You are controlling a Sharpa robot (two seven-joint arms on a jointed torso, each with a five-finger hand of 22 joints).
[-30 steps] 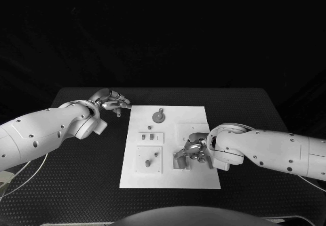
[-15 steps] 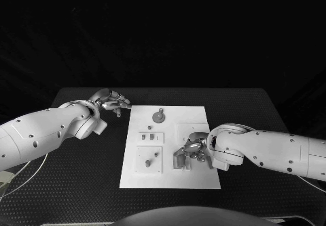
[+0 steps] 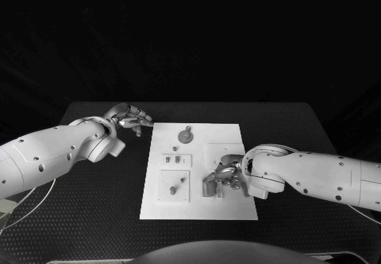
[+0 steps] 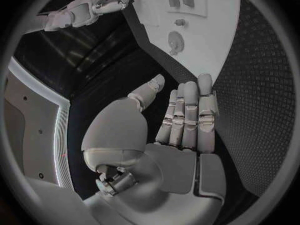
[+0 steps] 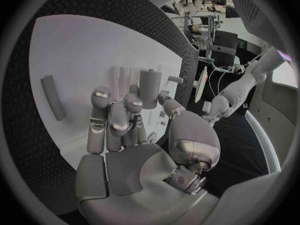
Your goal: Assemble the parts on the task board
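Observation:
The white task board [image 3: 199, 209] lies in the middle of the black table. My right hand [image 3: 227, 176] hovers low over the board's near right part, fingers curled. In the right wrist view its thumb and a fingertip pinch an upright grey peg [image 5: 150, 87]. A grey bar [image 5: 52, 97] lies flat on the board beside that hand. My left hand [image 3: 127, 118] is over the table just off the board's far left corner. Its fingers [image 4: 187, 115] lie straight side by side, the thumb stands apart, and it holds nothing.
On the board are a round grey disc [image 3: 185, 136] at the far end, a small plate with two grey blocks and a square plate with a peg [image 3: 174, 187] on the left. Black table [image 3: 95, 209] surrounds the board.

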